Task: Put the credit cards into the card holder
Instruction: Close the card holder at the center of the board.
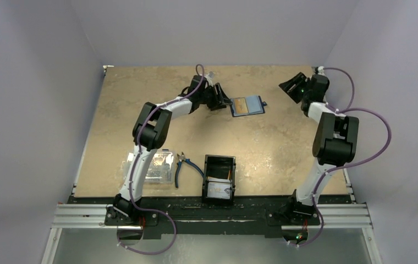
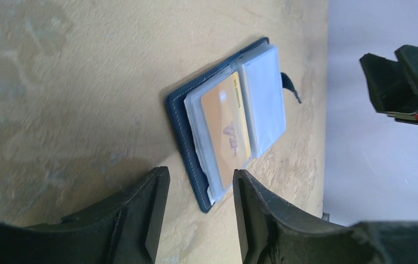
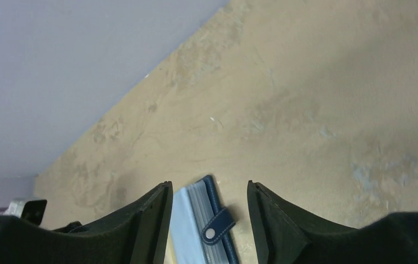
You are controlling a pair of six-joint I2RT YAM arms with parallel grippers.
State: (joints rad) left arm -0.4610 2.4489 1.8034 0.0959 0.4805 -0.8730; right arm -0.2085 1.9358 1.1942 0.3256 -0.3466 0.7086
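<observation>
Lying open toward the table's (image 1: 141, 110) far side: navy card holder (image 1: 248, 105), orange card (image 2: 229, 129) in its clear sleeve.
Just beside its left edge stands the left gripper (image 1: 221, 100), parted and empty; the right gripper (image 1: 293, 88), parted and empty too, is by the far right corner, bare table between.

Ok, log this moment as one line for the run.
card holder lying open, orange card in sleeve | left claw open, beside it | right claw open, empty | white card in black tray
</observation>
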